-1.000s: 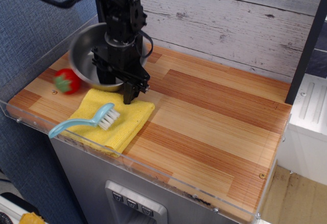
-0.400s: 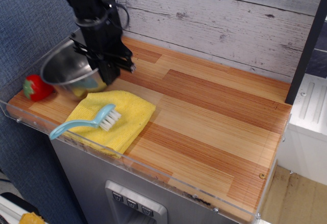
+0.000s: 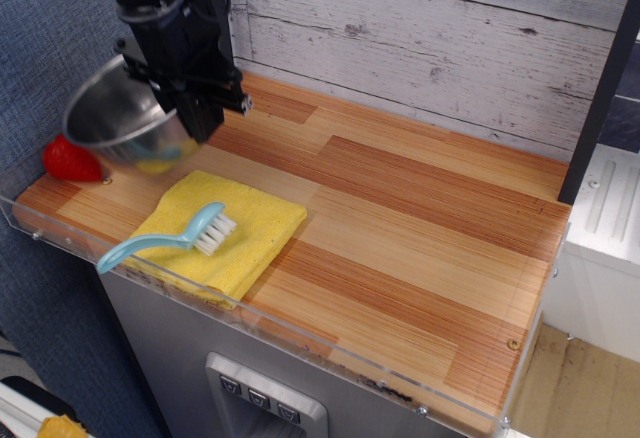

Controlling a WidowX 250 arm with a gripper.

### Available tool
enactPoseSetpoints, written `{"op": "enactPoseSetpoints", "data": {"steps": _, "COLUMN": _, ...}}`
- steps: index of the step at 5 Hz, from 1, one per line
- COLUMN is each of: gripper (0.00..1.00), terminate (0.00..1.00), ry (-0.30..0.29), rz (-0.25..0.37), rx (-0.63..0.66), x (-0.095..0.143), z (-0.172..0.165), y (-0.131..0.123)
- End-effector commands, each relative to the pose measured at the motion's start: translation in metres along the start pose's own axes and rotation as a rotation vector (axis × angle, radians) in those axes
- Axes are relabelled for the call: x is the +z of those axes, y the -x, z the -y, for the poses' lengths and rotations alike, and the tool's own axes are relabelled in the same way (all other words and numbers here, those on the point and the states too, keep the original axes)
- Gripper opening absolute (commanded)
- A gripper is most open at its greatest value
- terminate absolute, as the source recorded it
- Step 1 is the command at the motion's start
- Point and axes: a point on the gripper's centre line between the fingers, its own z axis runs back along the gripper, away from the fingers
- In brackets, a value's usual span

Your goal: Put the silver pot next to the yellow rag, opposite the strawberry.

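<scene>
The silver pot (image 3: 125,118) hangs tilted above the table's back left corner, its rim held by my gripper (image 3: 196,120), which is shut on it. The yellow rag (image 3: 235,230) lies flat near the front left edge, below and right of the pot. The red strawberry (image 3: 68,159) lies at the far left edge, partly hidden behind the pot. The black arm rises from the pot to the top of the frame.
A light-blue brush (image 3: 165,239) with white bristles lies on the rag. A clear acrylic rim (image 3: 300,333) runs along the table's front and left edges. A grey plank wall (image 3: 450,48) stands behind. The wooden tabletop (image 3: 420,228) stretches to the right.
My gripper has lifted the pot off the table and carried it left and up, tilting it. The strawberry has been pushed further left, toward the table's edge.
</scene>
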Motion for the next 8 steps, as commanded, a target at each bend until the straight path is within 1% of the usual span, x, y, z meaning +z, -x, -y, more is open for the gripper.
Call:
{"op": "enactPoseSetpoints", "data": {"steps": 1, "gripper": 0.00, "terminate": 0.00, "ry": -0.005, "rz": 0.062, "rx": -0.142, "x": 0.035, "z": 0.077, "y": -0.023}}
{"op": "enactPoseSetpoints", "data": {"steps": 2, "gripper": 0.00, "terminate": 0.00, "ry": -0.011, "rz": 0.022, "rx": -0.225, "x": 0.028, "z": 0.129, "y": -0.024}}
{"op": "enactPoseSetpoints", "data": {"steps": 3, "gripper": 0.00, "terminate": 0.00, "ry": 0.016, "rz": -0.020, "rx": -0.325, "x": 0.009, "z": 0.180, "y": -0.018}}
{"op": "enactPoseSetpoints", "data": {"steps": 4, "gripper": 0.00, "terminate": 0.00, "ry": 0.037, "rz": -0.050, "rx": -0.386, "x": -0.007, "z": 0.218, "y": -0.009}}
{"op": "enactPoseSetpoints", "data": {"steps": 5, "gripper": 0.00, "terminate": 0.00, "ry": 0.033, "rz": -0.069, "rx": -0.417, "x": -0.015, "z": 0.232, "y": 0.004}}
{"op": "enactPoseSetpoints", "data": {"steps": 6, "gripper": 0.00, "terminate": 0.00, "ry": 0.015, "rz": -0.093, "rx": -0.415, "x": -0.021, "z": 0.227, "y": 0.016}}
{"op": "enactPoseSetpoints", "data": {"steps": 7, "gripper": 0.00, "terminate": 0.00, "ry": -0.018, "rz": -0.148, "rx": -0.370, "x": -0.033, "z": 0.202, "y": 0.030}}
{"op": "enactPoseSetpoints", "data": {"steps": 8, "gripper": 0.00, "terminate": 0.00, "ry": -0.042, "rz": -0.206, "rx": -0.320, "x": -0.045, "z": 0.169, "y": 0.047}}
